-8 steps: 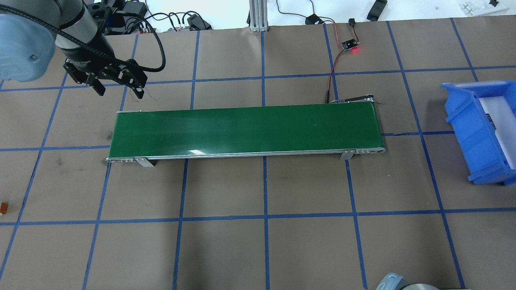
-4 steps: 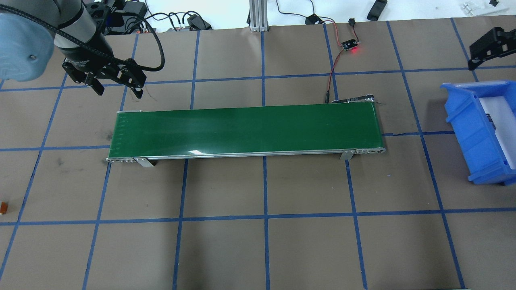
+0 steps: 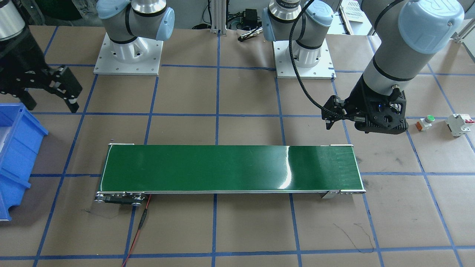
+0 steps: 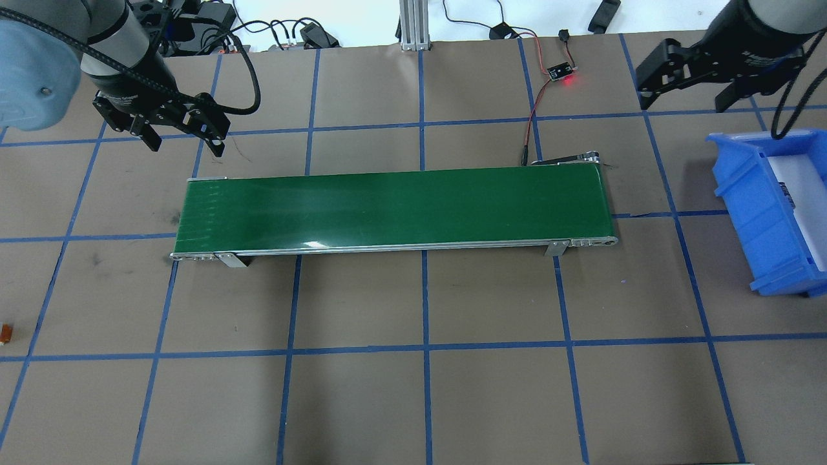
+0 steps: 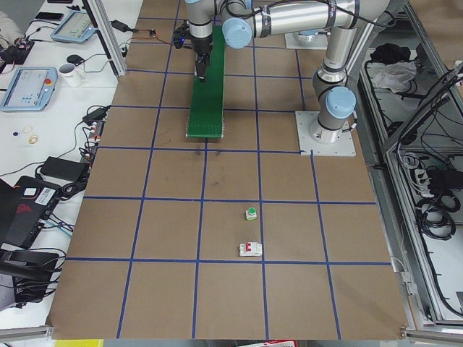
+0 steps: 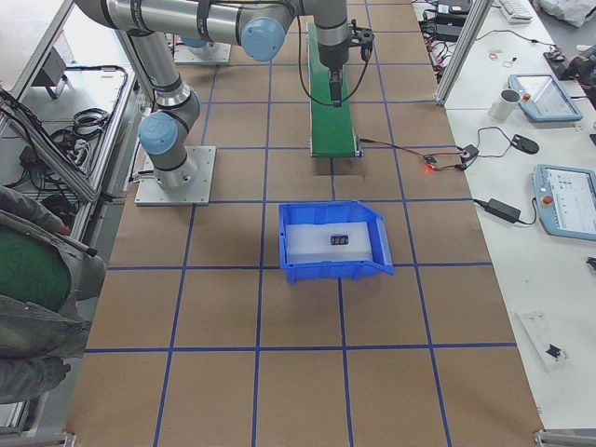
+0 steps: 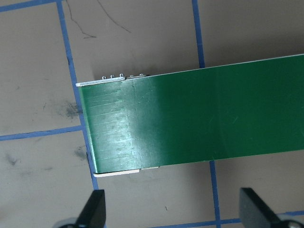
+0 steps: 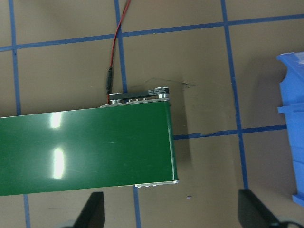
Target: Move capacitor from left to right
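The green conveyor belt (image 4: 394, 208) carries nothing. I see no capacitor that I can make out for sure. A small dark piece (image 6: 339, 239) lies on the white floor of the blue bin (image 6: 307, 272); it is too small to identify. My left gripper (image 4: 186, 146) is open and empty, hovering just beyond the belt's far left corner; the left wrist view (image 7: 173, 211) shows its jaws spread over the belt end. My right gripper (image 4: 685, 101) is open and empty, hovering beyond the belt's right end, near the bin (image 4: 749, 213). It also shows in the front-facing view (image 3: 51, 105).
A white push button with a green cap (image 3: 426, 120) and a white circuit breaker with a red tab (image 3: 459, 124) stand on the table at the robot's left. A sensor board with a red light (image 4: 561, 72) and its wire lie beyond the belt.
My right gripper has come into the overhead view from the right and moved left, past the bin's far side. My left gripper has drifted slightly away from the belt, still open.
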`<state>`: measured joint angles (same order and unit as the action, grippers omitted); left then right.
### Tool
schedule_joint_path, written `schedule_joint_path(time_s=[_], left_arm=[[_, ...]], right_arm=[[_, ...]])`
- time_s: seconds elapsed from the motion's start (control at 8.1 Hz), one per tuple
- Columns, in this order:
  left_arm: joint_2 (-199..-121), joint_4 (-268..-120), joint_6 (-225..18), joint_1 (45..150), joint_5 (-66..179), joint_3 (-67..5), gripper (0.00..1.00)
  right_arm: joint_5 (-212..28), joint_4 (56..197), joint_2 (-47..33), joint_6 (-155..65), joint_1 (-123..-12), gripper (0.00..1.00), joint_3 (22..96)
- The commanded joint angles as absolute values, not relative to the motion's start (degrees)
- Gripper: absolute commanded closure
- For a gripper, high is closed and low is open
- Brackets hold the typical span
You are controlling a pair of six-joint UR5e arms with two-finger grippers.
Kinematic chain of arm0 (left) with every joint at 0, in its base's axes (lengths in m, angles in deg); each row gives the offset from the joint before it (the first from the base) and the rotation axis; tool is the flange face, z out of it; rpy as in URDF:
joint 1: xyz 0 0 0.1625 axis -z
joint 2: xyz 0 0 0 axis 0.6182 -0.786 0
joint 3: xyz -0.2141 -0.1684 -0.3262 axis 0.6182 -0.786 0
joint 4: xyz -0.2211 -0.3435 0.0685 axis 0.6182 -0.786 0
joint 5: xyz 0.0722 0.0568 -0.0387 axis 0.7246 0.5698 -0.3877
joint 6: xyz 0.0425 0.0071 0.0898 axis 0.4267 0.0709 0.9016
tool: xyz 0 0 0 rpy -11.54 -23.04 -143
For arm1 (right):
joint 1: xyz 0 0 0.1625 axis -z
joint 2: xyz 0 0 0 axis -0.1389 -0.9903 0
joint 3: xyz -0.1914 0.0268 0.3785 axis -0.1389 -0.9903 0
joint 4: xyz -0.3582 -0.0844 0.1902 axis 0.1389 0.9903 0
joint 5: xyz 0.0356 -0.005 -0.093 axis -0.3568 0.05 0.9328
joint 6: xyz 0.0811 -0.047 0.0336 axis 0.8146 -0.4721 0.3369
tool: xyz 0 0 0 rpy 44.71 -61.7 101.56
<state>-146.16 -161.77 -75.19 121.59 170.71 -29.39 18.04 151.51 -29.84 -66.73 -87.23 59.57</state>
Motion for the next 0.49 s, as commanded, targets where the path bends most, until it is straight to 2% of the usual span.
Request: schedule_joint_path(time_s=[0.0, 0.37], left_arm=[[-145.06, -164.68, -75.17, 121.59, 171.86, -29.36, 0.0], [-145.06, -164.7, -75.17, 121.59, 171.95, -29.36, 0.0]], right_arm=[[18.21, 151.55, -29.77, -59.44, -94.63, 0.0, 59.66], [18.47, 151.64, -29.25, -56.89, -97.1, 0.0, 59.66]])
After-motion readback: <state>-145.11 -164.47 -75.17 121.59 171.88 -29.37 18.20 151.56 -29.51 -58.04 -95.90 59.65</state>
